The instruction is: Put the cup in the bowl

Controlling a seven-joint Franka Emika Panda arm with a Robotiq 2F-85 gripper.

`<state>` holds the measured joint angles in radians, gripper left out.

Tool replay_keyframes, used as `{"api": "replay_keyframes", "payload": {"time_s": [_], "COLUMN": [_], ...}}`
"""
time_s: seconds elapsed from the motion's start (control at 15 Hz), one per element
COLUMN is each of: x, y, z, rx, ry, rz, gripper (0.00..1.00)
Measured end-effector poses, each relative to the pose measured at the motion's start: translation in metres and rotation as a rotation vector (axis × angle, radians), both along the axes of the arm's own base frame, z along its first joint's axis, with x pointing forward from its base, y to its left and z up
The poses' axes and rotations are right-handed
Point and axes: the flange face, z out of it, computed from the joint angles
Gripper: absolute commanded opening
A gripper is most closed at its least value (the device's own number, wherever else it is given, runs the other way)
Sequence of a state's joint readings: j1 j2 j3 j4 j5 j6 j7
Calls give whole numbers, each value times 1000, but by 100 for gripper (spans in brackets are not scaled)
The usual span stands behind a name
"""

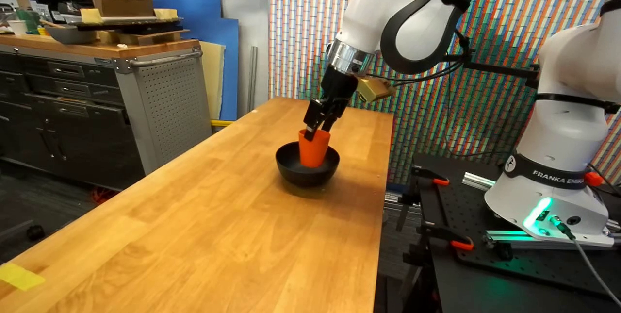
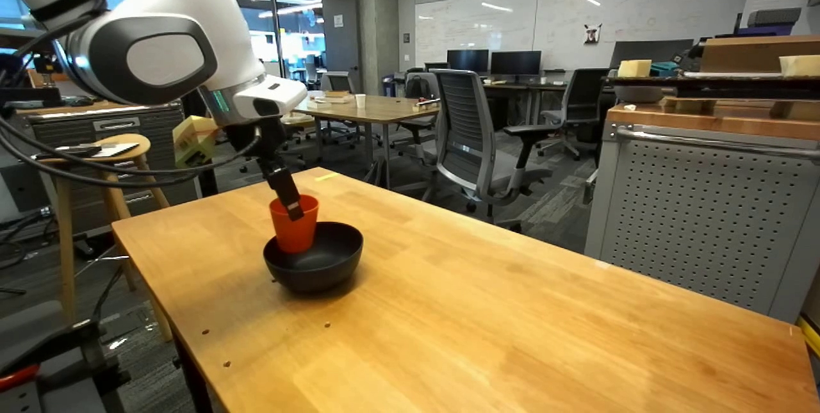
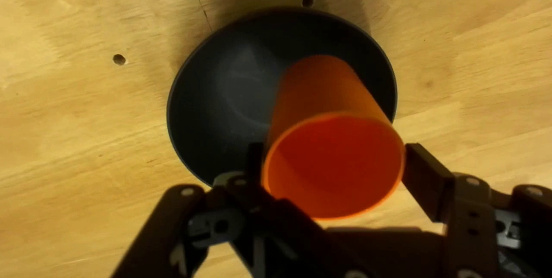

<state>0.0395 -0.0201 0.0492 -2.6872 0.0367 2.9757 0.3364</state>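
The orange-red cup shows in both exterior views (image 1: 313, 152) (image 2: 295, 234) and in the wrist view (image 3: 323, 90). It is close to upright, mouth up, with its lower part inside the black bowl (image 1: 305, 177) (image 2: 317, 275) (image 3: 233, 97). It sits off the bowl's middle, near one side. I cannot tell whether its base touches the bowl's floor. My gripper (image 1: 318, 132) (image 2: 291, 205) (image 3: 333, 153) points down at a slant over the bowl. Its fingers stand on opposite outer sides of the cup's rim and touch it. The far finger is partly hidden in an exterior view.
The bowl stands on a wooden table (image 1: 233, 216) near the edge on the robot's side. Yellow tape (image 1: 22, 275) is stuck at a table corner. A grey cabinet (image 2: 705, 221) and an office chair (image 2: 471, 137) stand beyond the table. Cables hang along the arm.
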Motion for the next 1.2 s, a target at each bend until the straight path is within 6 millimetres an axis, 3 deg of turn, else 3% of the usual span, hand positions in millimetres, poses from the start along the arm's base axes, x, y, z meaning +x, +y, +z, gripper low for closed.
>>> {"api": "replay_keyframes", "payload": {"time_s": [0.33, 0.4, 0.47, 0.6, 0.93, 1.2], "x": [0, 0, 0, -1, 0, 4], "y": [-8, -9, -10, -12, -11, -8], "z": [-26, -29, -32, -36, -31, 5], "rx": [-15, -17, -18, -14, -10, 2], "ry": [3, 5, 7, 11, 2, -4], "rz": [38, 42, 46, 48, 64, 80], "gripper": [57, 73, 95, 100, 100, 100]}}
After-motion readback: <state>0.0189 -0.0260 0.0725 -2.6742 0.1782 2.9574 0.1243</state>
